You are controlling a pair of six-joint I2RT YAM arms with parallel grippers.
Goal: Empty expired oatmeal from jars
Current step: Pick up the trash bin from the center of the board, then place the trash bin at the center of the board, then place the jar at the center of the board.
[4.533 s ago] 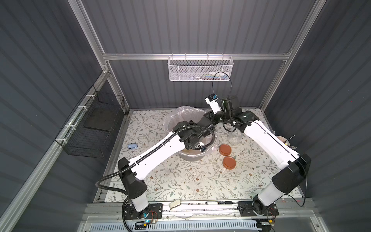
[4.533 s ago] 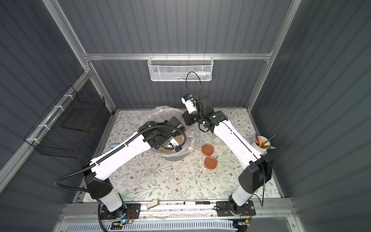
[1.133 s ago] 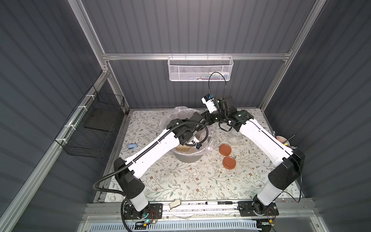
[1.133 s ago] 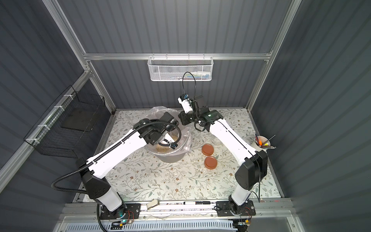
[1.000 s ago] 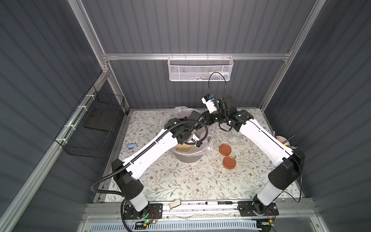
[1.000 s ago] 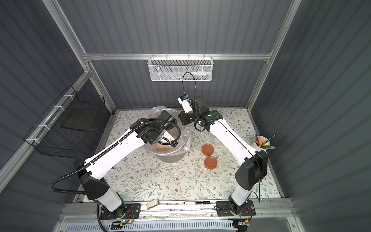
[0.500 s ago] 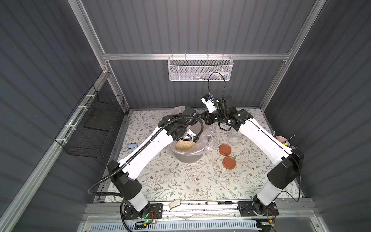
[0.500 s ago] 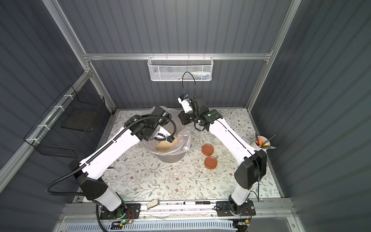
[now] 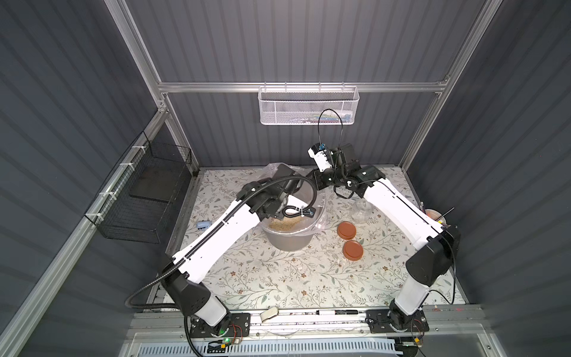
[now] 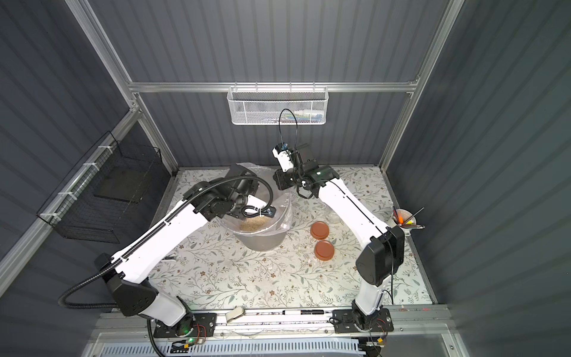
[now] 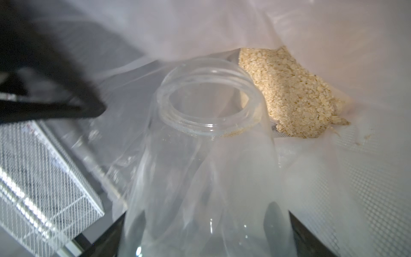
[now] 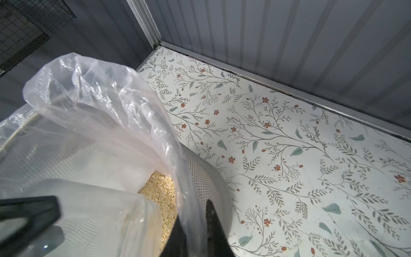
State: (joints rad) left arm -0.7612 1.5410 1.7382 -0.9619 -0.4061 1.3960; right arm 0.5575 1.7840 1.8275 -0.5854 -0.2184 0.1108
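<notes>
My left gripper (image 11: 205, 235) is shut on a clear glass jar (image 11: 209, 144), tipped mouth-down inside the grey bin (image 9: 290, 242); the jar looks empty apart from a few flakes at its rim. The oatmeal (image 11: 289, 93) lies in a pale heap on the bin's clear plastic liner (image 12: 100, 106), and it shows in both top views (image 9: 285, 224) (image 10: 255, 225). My right gripper (image 12: 195, 222) is shut on the liner at the bin's far rim. A second jar (image 9: 363, 210) stands open on the table by my right arm. Two orange lids (image 9: 346, 230) (image 9: 353, 250) lie beside it.
A white mesh basket (image 9: 309, 105) hangs on the back wall and a black wire basket (image 9: 145, 191) on the left wall. A cup of pens (image 9: 434, 214) stands at the right edge. A small blue object (image 9: 202, 225) lies left of the bin. A marker (image 9: 333, 312) rests on the front rail.
My left arm has swung back and left across the bin with the jar, uncovering the oatmeal heap. The right arm has moved a little to the left, still pinching the liner.
</notes>
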